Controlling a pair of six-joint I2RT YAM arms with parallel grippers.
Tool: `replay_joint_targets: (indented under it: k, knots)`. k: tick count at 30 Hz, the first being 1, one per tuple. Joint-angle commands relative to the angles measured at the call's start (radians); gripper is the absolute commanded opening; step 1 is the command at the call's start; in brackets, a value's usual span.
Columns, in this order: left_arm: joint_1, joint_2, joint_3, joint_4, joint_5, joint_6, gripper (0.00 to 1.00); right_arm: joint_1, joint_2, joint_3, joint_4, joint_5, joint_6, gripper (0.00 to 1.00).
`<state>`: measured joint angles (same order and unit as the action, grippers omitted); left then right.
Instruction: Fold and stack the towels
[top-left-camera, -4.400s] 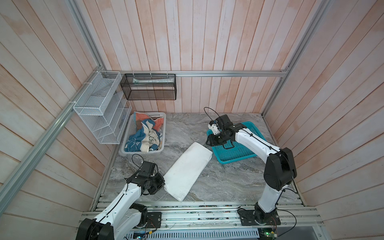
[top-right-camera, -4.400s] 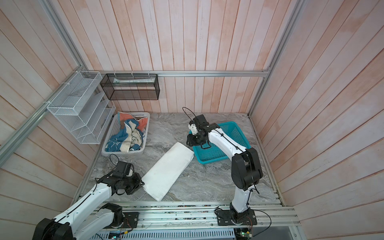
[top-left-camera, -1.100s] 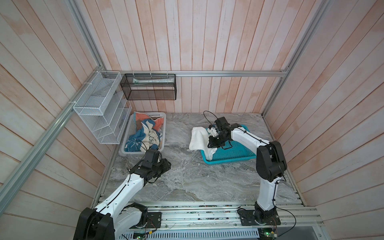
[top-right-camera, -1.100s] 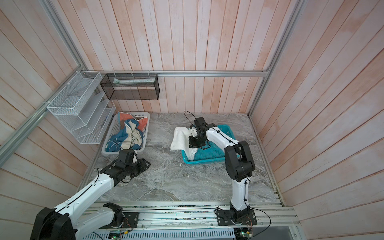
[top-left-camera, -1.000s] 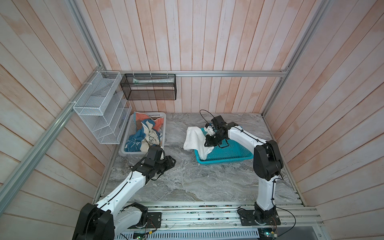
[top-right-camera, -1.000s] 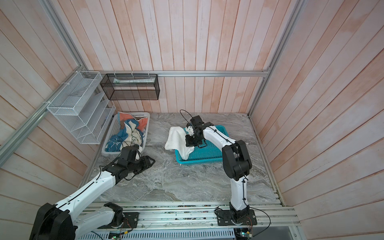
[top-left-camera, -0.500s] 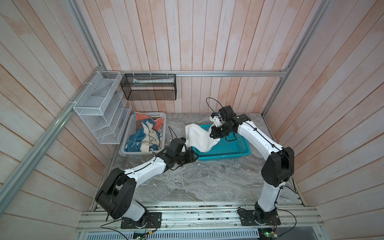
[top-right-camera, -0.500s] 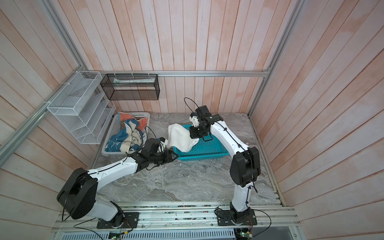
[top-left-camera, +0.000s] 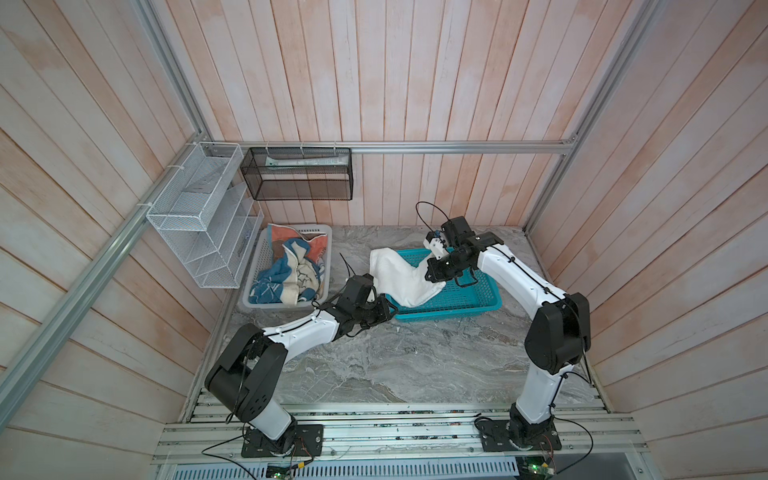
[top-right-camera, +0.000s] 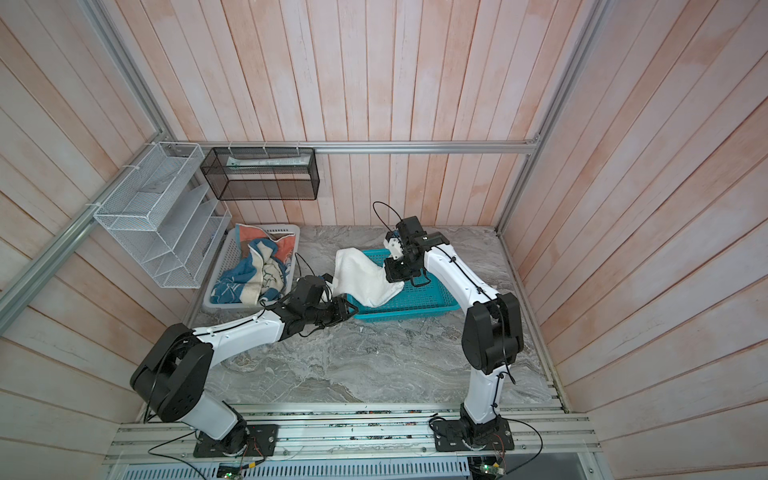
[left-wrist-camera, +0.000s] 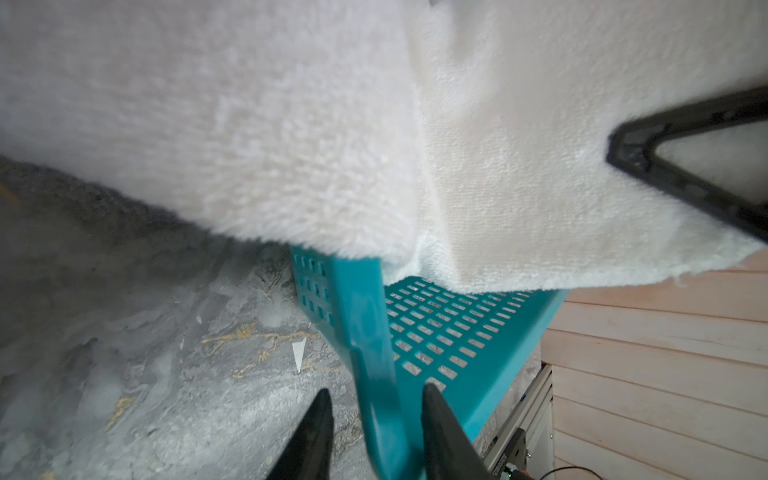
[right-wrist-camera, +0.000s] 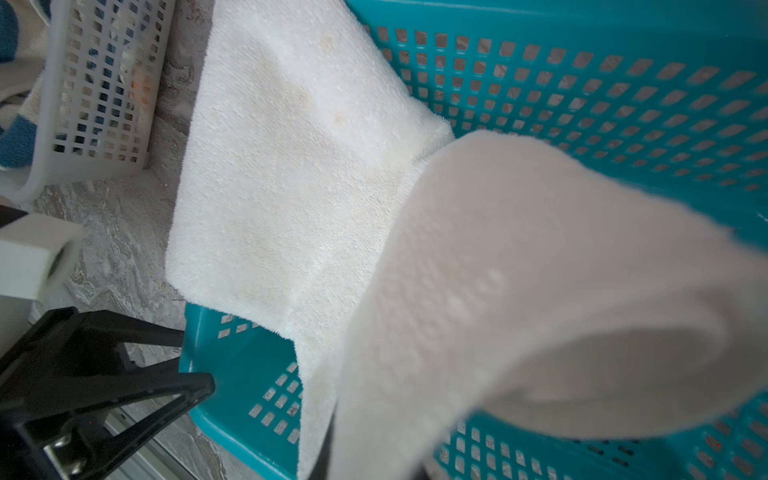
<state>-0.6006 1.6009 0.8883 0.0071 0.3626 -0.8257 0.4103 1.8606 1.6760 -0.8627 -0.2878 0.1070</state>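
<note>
Steady the teal basket (top-left-camera: 451, 312) at its near-left corner with the left tool (left-wrist-camera: 376, 390), part-open astride the rim there and not visibly clamped. Then lower the white towel (top-left-camera: 399, 274), draped over the basket's left rim, flat inside, using the right tool (top-left-camera: 434, 277) clenched on its end above the basket's middle.

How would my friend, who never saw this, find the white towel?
On the grey marble table, find the teal basket. The white towel drapes over its rim on the side nearer the white basket, one end pinched by the right gripper. It is plain white; the other towels, heaped in the white basket, are blue, orange and cream.
</note>
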Motion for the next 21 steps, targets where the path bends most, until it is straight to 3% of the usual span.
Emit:
replay_joint_targets:
  k: [1,8,14,21]
  knots:
    - [0.000,0.011,0.025,-0.011,-0.019,-0.015,0.22,-0.044,-0.022,0.021,-0.020,0.041,-0.037,0.00]
    - [0.004,-0.005,0.047,-0.063,-0.051,0.006,0.01,-0.130,-0.018,-0.039,-0.004,-0.006,-0.096,0.00]
    - [0.006,-0.016,0.068,-0.107,-0.061,0.001,0.00,-0.157,0.028,-0.072,0.020,-0.027,-0.132,0.00]
    - [0.008,-0.037,0.097,-0.187,-0.065,-0.025,0.00,-0.157,0.037,-0.122,0.074,0.089,-0.139,0.00]
